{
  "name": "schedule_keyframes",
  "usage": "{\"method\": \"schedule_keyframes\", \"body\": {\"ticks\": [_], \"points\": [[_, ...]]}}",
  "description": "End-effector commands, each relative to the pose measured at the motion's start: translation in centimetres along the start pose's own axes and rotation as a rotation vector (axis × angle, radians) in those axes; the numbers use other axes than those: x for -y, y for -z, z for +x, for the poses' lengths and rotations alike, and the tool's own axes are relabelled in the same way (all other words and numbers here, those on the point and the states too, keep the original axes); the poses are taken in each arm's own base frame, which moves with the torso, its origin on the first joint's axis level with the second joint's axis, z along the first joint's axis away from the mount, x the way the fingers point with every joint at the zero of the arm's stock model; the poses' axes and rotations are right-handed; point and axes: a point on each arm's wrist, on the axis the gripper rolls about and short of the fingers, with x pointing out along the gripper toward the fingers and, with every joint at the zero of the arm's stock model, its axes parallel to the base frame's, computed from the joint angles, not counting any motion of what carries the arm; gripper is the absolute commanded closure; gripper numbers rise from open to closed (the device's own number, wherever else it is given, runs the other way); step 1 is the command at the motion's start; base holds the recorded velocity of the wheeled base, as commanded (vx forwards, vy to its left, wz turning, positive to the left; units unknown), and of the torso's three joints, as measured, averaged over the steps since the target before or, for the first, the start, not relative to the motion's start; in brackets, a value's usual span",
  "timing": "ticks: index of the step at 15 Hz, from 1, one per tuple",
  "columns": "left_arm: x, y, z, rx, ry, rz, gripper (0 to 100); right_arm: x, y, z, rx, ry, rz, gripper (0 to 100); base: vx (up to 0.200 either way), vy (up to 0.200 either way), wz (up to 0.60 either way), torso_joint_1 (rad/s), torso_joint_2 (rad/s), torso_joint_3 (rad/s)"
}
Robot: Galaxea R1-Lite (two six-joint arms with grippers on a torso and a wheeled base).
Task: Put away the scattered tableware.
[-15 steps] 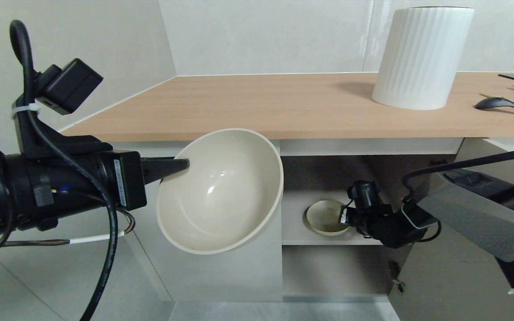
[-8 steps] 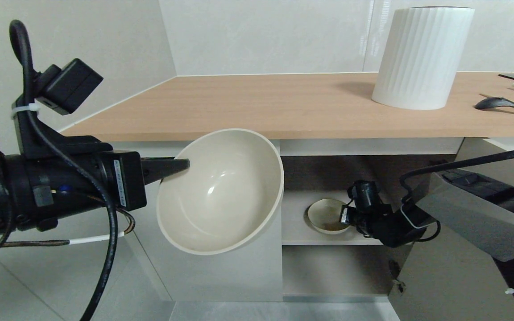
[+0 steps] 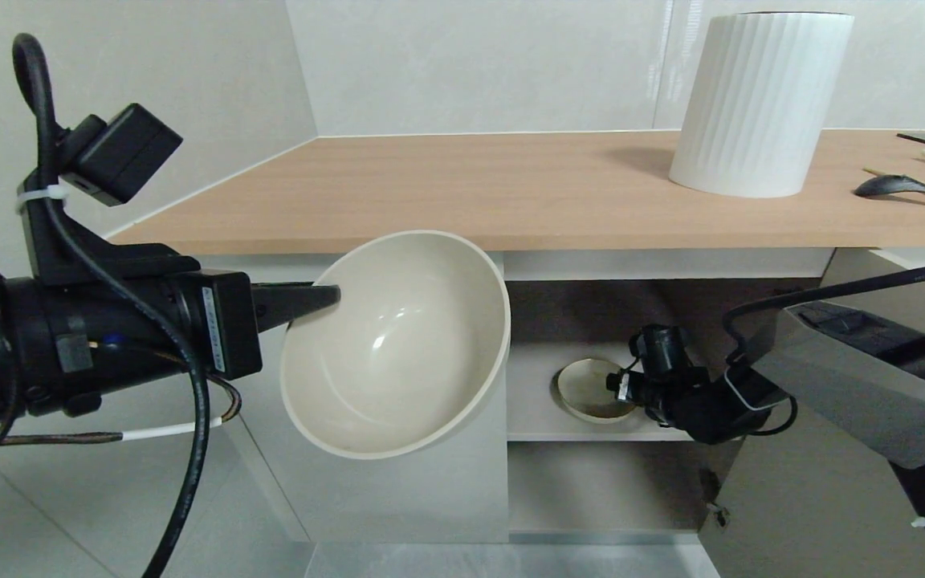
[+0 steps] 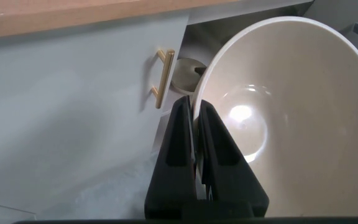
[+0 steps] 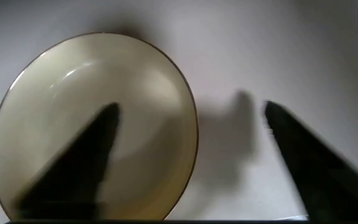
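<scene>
Your bench (image 3: 446, 189) runs from nine to three o'clock across the head view. A ribbed white canister (image 3: 755, 104) stands on it at two o'clock, well apart from the work below. Under the bench, the open cupboard (image 3: 591, 482) at five o'clock looks to be where the tableware is stowed.

At centre, your left pincer (image 3: 326, 299) comes in from nine o'clock and grips the large cream bowl (image 3: 394, 345). Its jaws are nipped narrow on the rim, and the bowl is tipped so its mouth faces the camera. It hangs in the air, probably waiting its turn while the other arm works.

On the cupboard's upper shelf (image 3: 531, 417), at four o'clock, sits the small dish (image 3: 583, 393). Your right pincer (image 5: 191, 112) is inside the cupboard, spread wide, with one finger over the dish's hollow and the other outside its rim. Whether either finger touches the dish cannot be told. The step in hand looks like placing this dish.

A dark spoon (image 3: 904, 186) lies at three o'clock on the bench, not yet put away.
</scene>
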Motion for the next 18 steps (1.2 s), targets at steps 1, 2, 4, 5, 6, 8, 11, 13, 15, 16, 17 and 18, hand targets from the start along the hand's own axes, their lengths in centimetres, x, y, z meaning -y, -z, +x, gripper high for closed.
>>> {"method": "schedule_keyframes", "body": {"ticks": [1,2,4,5,6,8,11,13,15,16,17,18], "points": [[-0.1,0.2,0.3,-0.014,-0.003,-0.001,100,-0.1,-0.9,-1.5,0.011,-0.012,0.004,0,0.0,0.0,0.0,0.0,0.0,0.0],[-0.3,0.9,1.1,-0.051,-0.008,0.015,100,-0.3,-0.7,-2.9,0.0,-0.019,-0.008,0,0.0,0.0,0.0,0.0,0.0,0.0],[-0.5,2.6,2.9,-0.136,-0.008,0.068,100,-1.0,-0.3,-6.5,-0.023,-0.057,-0.044,0,0.0,0.0,0.0,0.0,0.0,0.0],[-0.8,3.7,4.1,-0.193,-0.012,0.088,100,-1.6,0.1,-9.6,-0.036,-0.098,-0.076,0,0.0,0.0,0.0,0.0,0.0,0.0],[-1.1,4.3,4.9,-0.229,-0.017,0.096,100,-1.7,0.3,-11.2,-0.044,-0.117,-0.092,0,0.0,0.0,0.0,0.0,0.0,0.0],[-1.1,6.4,7.1,-0.327,-0.003,0.125,100,-0.8,1.5,-12.8,-0.086,-0.112,-0.136,0,0.0,0.0,0.0,0.0,0.0,0.0],[-0.4,7.9,8.7,-0.394,0.025,0.137,100,-0.3,2.1,-13.3,-0.104,-0.108,-0.167,0,0.0,0.0,0.0,0.0,0.0,0.0],[-0.6,9.6,11.7,-0.416,0.027,0.139,100,-0.8,0.3,-15.5,-0.069,-0.203,-0.14,0,0.0,0.0,0.0,0.0,0.0,0.0],[-0.9,10.4,13.4,-0.405,0.015,0.141,100,-1.0,-1.0,-17.8,-0.033,-0.261,-0.118,0,0.0,0.0,0.0,0.0,0.0,0.0],[-1.1,11.0,14.1,-0.414,0.001,0.147,100,-1.2,-1.4,-18.6,-0.016,-0.279,-0.106,0,0.0,0.0,0.0,0.0,0.0,0.0],[-1.1,11.3,14.6,-0.416,-0.009,0.153,100,-1.3,-1.7,-19.0,-0.006,-0.288,-0.1,0,0.0,0.0,0.0,0.0,0.0,0.0],[-1.0,11.8,15.6,-0.392,-0.035,0.166,100,-1.4,-2.1,-19.8,0.008,-0.304,-0.094,0,0.0,0.0,0.0,0.0,0.0,0.0]]}}
